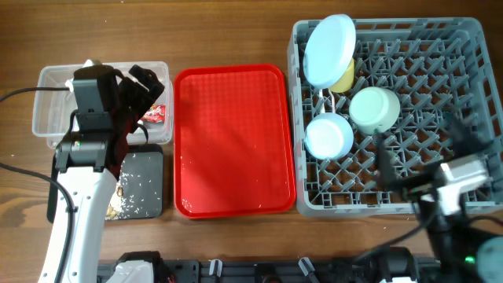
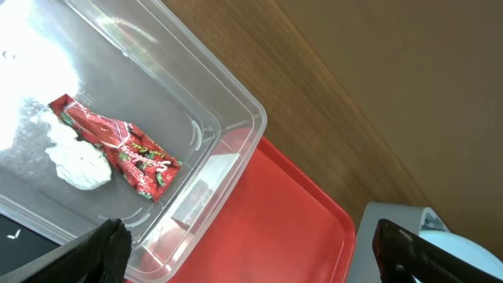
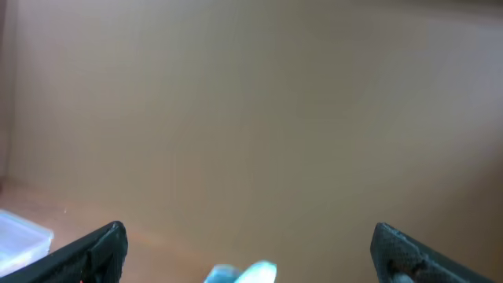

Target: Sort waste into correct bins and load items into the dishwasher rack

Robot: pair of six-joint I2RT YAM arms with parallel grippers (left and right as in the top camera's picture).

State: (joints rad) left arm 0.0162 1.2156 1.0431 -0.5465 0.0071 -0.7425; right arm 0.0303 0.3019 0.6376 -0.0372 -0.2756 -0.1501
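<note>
In the left wrist view the red-and-clear wrapper (image 2: 118, 145) and the white tissue (image 2: 78, 157) lie inside the clear tub (image 2: 228, 102). My left gripper (image 1: 144, 88) hangs open over that tub's right end, holding nothing. Rice-like crumbs (image 1: 134, 196) lie in the black tray (image 1: 149, 169). The dishwasher rack (image 1: 440, 86) holds the pale blue plate (image 1: 330, 49) on edge, the yellow cup (image 1: 346, 76), the mint-green bowl (image 1: 375, 108) and the small pale blue bowl (image 1: 328, 135). My right gripper (image 1: 424, 151) is open and empty above the rack's near side.
A large red tray (image 1: 232, 137) lies between the bins and the rack, with a few white specks along its near rim. A black cable (image 1: 23, 93) runs across the table at far left. The right wrist view looks mostly at a bare wall.
</note>
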